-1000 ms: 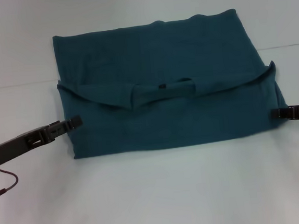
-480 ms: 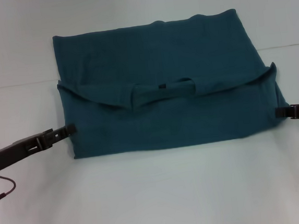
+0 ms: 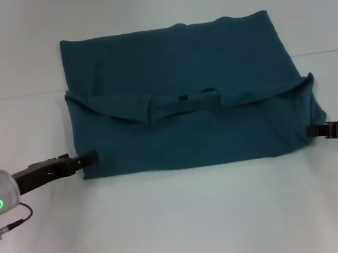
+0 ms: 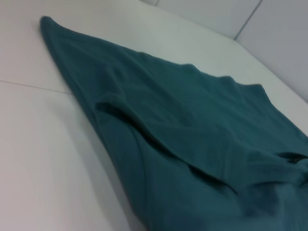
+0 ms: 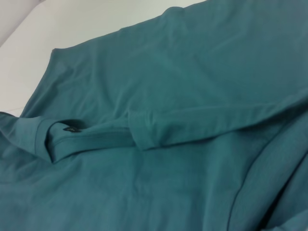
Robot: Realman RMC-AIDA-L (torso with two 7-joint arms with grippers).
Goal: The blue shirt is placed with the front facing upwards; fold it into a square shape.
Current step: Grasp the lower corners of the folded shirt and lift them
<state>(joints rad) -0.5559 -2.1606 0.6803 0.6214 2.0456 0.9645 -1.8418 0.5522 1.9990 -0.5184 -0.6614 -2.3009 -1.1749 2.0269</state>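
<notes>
A dark teal-blue shirt [image 3: 190, 95] lies on a pale white table [image 3: 177, 220], in the middle of the head view and towards the far side. It is already folded across into a wide rectangle, with the near layer lying over the far one; the upper layer's edge runs across the middle, and the collar with its small black neck label [image 3: 183, 96] sits on that line. The left gripper [image 3: 90, 156] rests low at the shirt's near left corner, its dark tip touching or just beside the cloth edge. The right gripper [image 3: 312, 129] sits at the near right edge, likewise at the fabric's border. The left pair of fingers is open and the right pair is closed; whether the right pair has any cloth between them cannot be told from these views. The wrist views show only folded cloth, with slight ridges along the overlap. The main risk from here seems to be an uneven grasp: if one gripper catches only the top layer, or misses the edge, lifting could drag the layers apart and skew the fold, leaving a lopsided shape rather than a square.
</notes>
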